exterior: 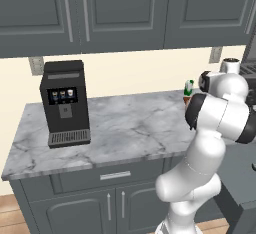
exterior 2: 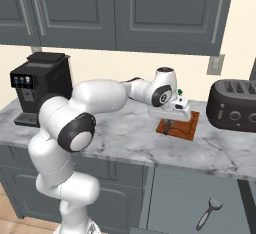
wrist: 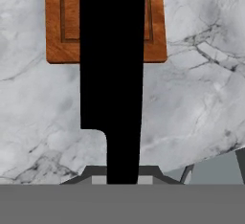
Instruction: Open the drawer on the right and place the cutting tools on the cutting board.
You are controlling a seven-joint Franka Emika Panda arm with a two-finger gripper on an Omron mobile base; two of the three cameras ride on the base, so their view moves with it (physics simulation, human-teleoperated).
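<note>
- Two tools in play: black knife point(wrist: 112, 74) clamped in gripper point(exterior 2: 169, 123), peeler point(exterior 2: 208, 213) lying in open drawer point(exterior 2: 190, 198) at lower right.
- Step in hand, by judgement: carrying knife to board point(exterior 2: 186, 126); drawer already open, first placement not yet done.
- Jaws clenched on knife handle; blade runs away from the hand, over counter point(wrist: 191, 98) and across board point(wrist: 57, 41) in hand view.
- Board flat on counter point(exterior 2: 130, 138), just left of toaster point(exterior 2: 235, 107), well right of coffee machine point(exterior 2: 37, 88).
- Next move, likely: lower onto board, release with blade flat inside the rim groove, then back to drawer for peeler.
- Risk: handle end looks to hang over bare counter, short of board's near edge; small push further over board probably needed before release.
- Right base view gives what others lack: hand hovering over board's left part, toaster, peeler in drawer.
- Hand view gives what base views lack: knife outline, board groove, blade centred across board's width.
- Left base view adds: coffee machine point(exterior: 64, 103) on counter's left, shut drawer point(exterior: 115, 175) beneath, small green-and-white bottle point(exterior: 189, 89) at counter's far right, partly behind arm.
- Height of knife above board: cannot tell.
</note>
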